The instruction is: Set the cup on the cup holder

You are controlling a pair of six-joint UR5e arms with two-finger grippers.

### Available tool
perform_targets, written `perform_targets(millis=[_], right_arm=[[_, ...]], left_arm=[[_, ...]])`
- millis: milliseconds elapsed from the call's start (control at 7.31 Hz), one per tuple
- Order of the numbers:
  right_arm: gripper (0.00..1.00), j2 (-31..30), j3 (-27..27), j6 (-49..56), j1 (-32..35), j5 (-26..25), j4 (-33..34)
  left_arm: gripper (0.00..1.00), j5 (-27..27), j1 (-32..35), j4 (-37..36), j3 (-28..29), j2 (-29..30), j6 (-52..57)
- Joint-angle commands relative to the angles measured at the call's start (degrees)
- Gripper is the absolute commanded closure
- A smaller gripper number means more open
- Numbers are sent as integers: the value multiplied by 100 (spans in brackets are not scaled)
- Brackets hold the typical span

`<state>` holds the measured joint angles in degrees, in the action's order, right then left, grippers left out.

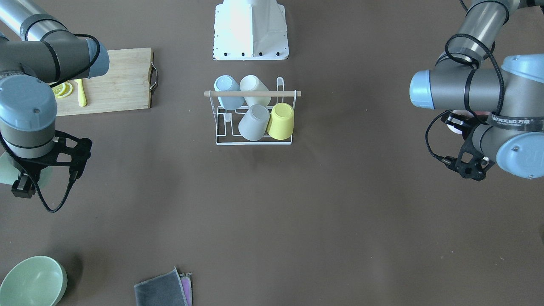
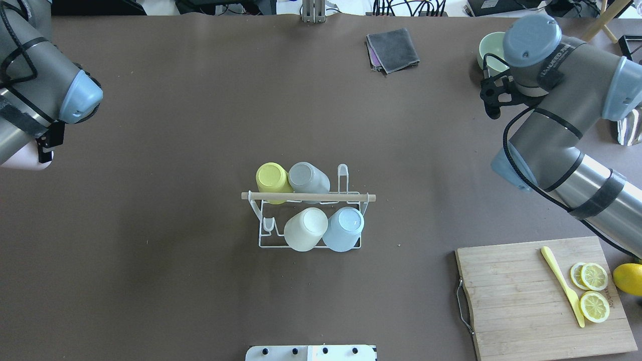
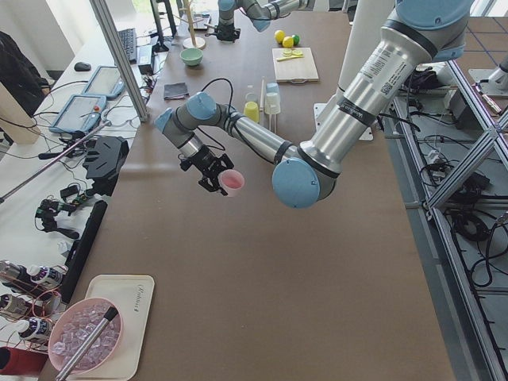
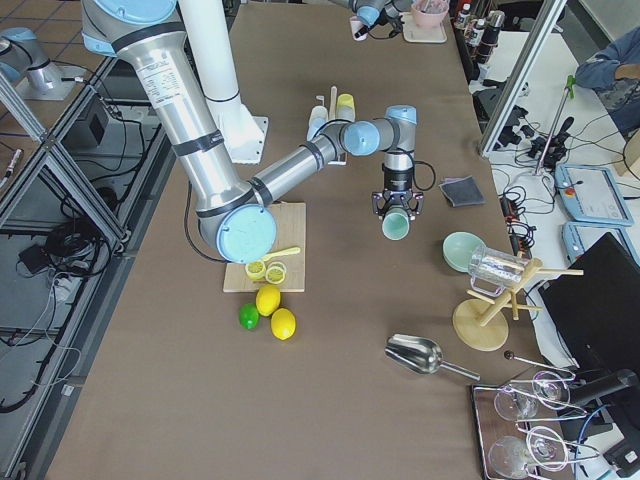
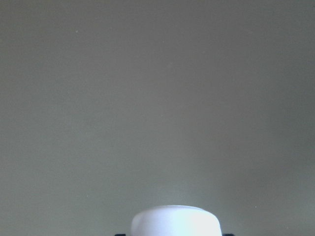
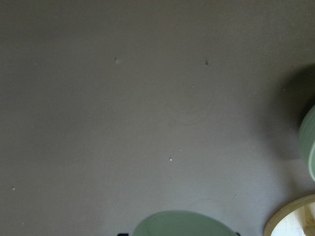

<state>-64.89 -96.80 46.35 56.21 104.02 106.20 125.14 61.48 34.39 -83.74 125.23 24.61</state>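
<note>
Closest to the robot, the cup holder (image 2: 308,196) sits in the middle of the tabletop (image 2: 175,250), its wooden rod running side to side. In the front row, a cream cup (image 2: 306,228) and a blue cup (image 2: 343,228) are seated, and the left-end prong (image 2: 268,224) stands bare. In the back row there's a yellow cup (image 2: 272,178), a grey cup (image 2: 307,176) and a bare loop (image 2: 342,173) at the right end.

Further out, the left hand (image 3: 222,179) is clamped on a pink cup (image 3: 235,182), held off the tabletop well apart from the rack. The holder lies to its right and slightly nearer the robot. Farther still on the opposite side, the right hand (image 4: 396,215) points down, gripping a green cup (image 4: 396,229).

My read is that the bare front-left prong favours the left arm and the back-right loop favours the right.
</note>
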Motion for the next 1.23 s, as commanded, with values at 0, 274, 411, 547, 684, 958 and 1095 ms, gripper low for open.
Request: perform_targets(millis=[0,274,411,547,684,958,1095], right_arm=[[100,-49,-32,-842,433,1516,-894],[100,-277,-129,-2140,470,2863,-2139],[100,-374,-120,-2809,470,3269,-3130],[100,-401,-137,-3607,453,3386,-4115],[100,-410,-138,-4651,392,3396,-5177],[100,-358,-164,-6927,24,2934,-7191],[100,-392,-173,-7947,-309,2330,-8114]], left_arm=[[100,2,-57,67,-954,-51,-540],[100,2,-66,1685,-1338,-594,-912],[100,11,-162,2137,-1312,-622,-1419],[100,2,-293,2594,-1329,-614,-1798],[100,2,-364,3260,-1373,-553,-2498],[100,-42,-365,4081,-1618,-552,-2847],[100,-120,-374,4511,-1784,-465,-2952]])
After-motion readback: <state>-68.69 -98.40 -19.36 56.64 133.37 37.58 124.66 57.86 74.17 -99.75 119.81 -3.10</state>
